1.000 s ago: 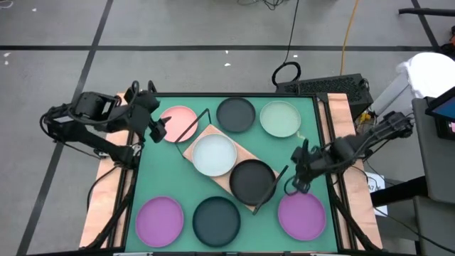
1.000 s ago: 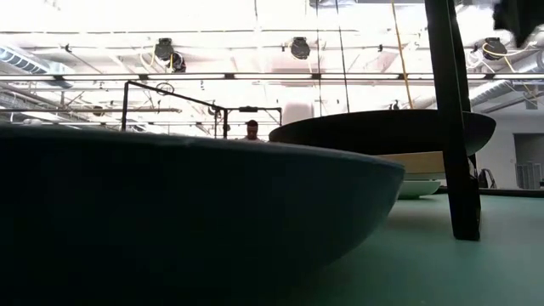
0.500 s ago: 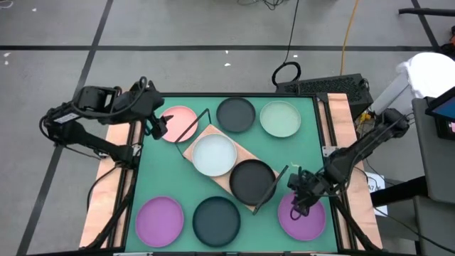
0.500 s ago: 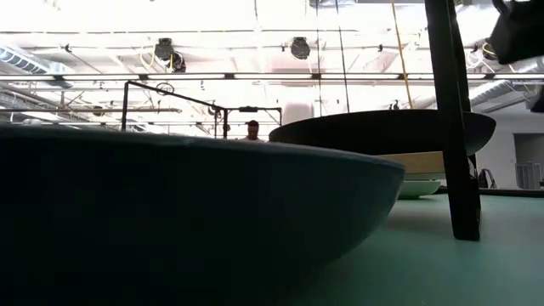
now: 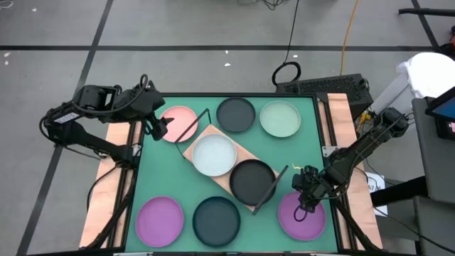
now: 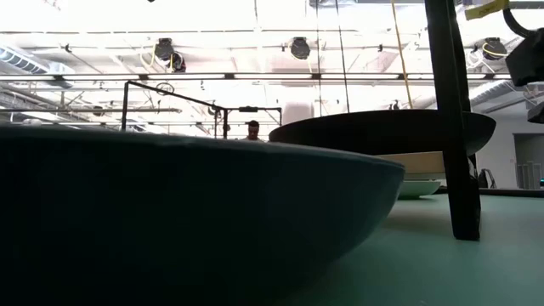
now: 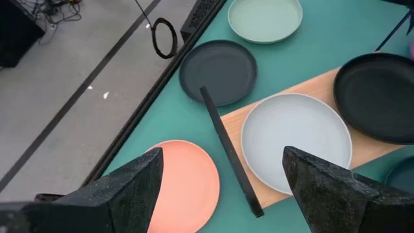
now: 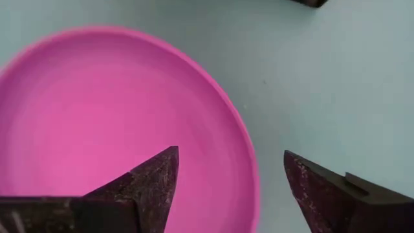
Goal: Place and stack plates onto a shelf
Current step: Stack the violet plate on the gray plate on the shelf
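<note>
The wood shelf (image 5: 201, 139) lies slantwise mid-table, with a pale grey plate (image 5: 215, 154) and a black plate (image 5: 252, 180) resting on it. On the green table lie a pink plate (image 5: 178, 122), a dark grey plate (image 5: 235, 114), a pale green plate (image 5: 280, 119), two purple plates (image 5: 160, 220) (image 5: 302, 217) and a dark plate (image 5: 217, 220). My right gripper (image 8: 229, 188) is open over the right purple plate's rim (image 8: 249, 165), one finger inside it and one outside. My left gripper (image 7: 223, 188) hovers open beside the pink plate (image 7: 184, 184).
Black wire frames stand at both shelf ends (image 7: 226, 152) (image 5: 274, 186). In the low view a dark plate (image 6: 170, 212) fills the near foreground and a frame post (image 6: 450, 119) stands at the right. Wooden side boards (image 5: 106, 192) flank the table. A person (image 6: 252, 129) stands far behind.
My right gripper has moved toward the table's near edge and down, from beside the shelf's wire end to over the far-left rim of the right purple plate. No plate has shifted.
</note>
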Available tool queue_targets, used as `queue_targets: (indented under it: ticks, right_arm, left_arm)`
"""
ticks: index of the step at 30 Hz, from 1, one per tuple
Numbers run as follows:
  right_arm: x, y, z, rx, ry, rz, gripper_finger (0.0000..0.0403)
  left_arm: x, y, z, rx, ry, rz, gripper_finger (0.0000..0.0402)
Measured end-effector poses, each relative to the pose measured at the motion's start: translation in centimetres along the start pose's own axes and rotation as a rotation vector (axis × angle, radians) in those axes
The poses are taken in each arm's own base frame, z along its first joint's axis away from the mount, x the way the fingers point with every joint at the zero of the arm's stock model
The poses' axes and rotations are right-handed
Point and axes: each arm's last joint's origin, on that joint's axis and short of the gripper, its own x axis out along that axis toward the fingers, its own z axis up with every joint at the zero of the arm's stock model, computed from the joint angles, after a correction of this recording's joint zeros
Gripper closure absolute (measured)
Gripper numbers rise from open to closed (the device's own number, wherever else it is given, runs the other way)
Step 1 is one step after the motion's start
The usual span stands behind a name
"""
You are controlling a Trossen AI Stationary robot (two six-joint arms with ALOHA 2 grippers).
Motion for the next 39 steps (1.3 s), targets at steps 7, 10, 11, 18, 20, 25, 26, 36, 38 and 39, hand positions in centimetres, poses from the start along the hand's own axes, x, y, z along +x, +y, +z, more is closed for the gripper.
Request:
queue_targets:
  ticks: [7, 10, 11, 18, 20, 25, 26, 36, 38, 39]
  right_arm:
    - [0.6, -0.9, -0.7, -0.081, 0.065, -0.046, 0.0185]
    - [1.8, -1.3, -1.3, -0.098, 0.115, 0.017, 0.0210]
    - [2.1, -1.4, -1.5, -0.089, 0.125, 0.029, 0.0218]
    - [2.6, -1.8, -1.8, -0.062, 0.143, 0.033, 0.0282]
    - [2.6, -1.8, -1.8, -0.061, 0.146, 0.035, 0.0305]
    - [2.5, -1.7, -1.9, -0.036, 0.179, 0.064, 0.0370]
    - [2.5, -1.6, -1.9, -0.025, 0.186, 0.076, 0.0382]
    - [1.2, -1.4, -1.7, 0.045, 0.137, 0.187, 0.0401]
    - [0.8, -1.4, -1.6, 0.093, 0.124, 0.202, 0.0402]
    - [0.4, -1.3, -1.5, 0.110, 0.119, 0.206, 0.0402]
  left_arm:
    - [0.0, 0.0, 0.0, 0.000, 0.000, 0.001, 0.0080]
    - [0.0, 0.0, 0.0, 0.015, -0.003, 0.006, 0.0080]
    - [0.0, 0.0, 0.0, 0.018, -0.003, 0.008, 0.0080]
    - [0.0, 0.0, 0.0, 0.010, -0.004, 0.008, 0.0080]
    - [0.0, 0.0, 0.0, 0.010, -0.004, 0.008, 0.0080]
    - [0.0, 0.0, 0.2, 0.010, -0.019, 0.005, 0.0080]
    - [0.0, 0.0, 0.2, 0.010, -0.025, 0.003, 0.0080]
    - [0.4, -0.4, 0.7, 0.024, -0.043, -0.001, 0.0080]
    - [0.5, -0.5, 0.8, 0.025, -0.039, -0.001, 0.0080]
    - [0.7, -0.5, 0.8, 0.026, -0.035, 0.001, 0.0080]
